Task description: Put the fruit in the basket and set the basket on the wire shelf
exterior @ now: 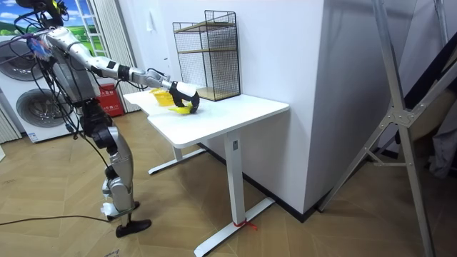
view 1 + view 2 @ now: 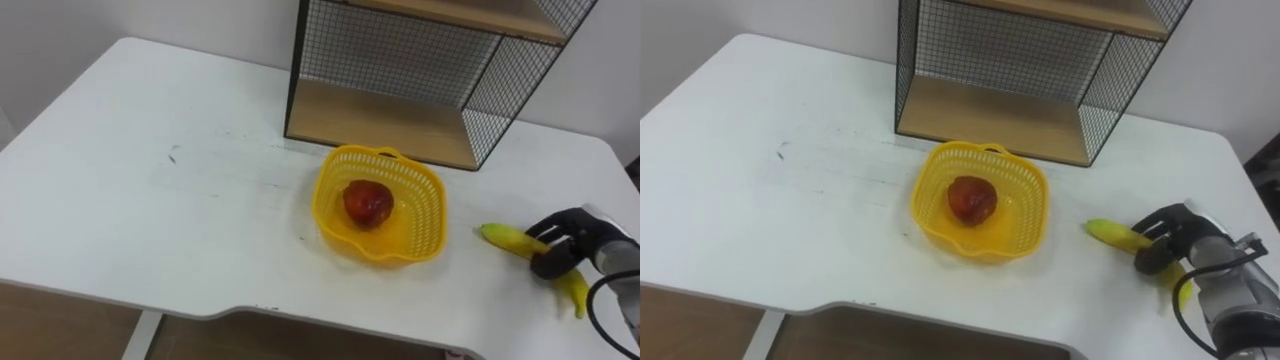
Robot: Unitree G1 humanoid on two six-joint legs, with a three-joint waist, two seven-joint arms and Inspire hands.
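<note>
Left eye view: red apple [image 2: 368, 202] in yellow plastic lattice basket [image 2: 421, 246] on white surface [image 2: 150, 200]; right eye view: right hand [image 2: 1167, 246], fingers curled round yellow banana [image 2: 1110, 232], judged soft, light, best held mid-length; room view: black wire shelf [image 1: 207, 56] behind.

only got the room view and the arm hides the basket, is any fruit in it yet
Observer: Yes, a red apple lies in the yellow basket.
Operator: and the banana
Observer: The banana is outside, on the table to the basket's right; the right hand has its fingers curled round its middle.
Operator: where's the shelf from there
Observer: The wire shelf stands just behind the basket, open side toward the robot.
</note>
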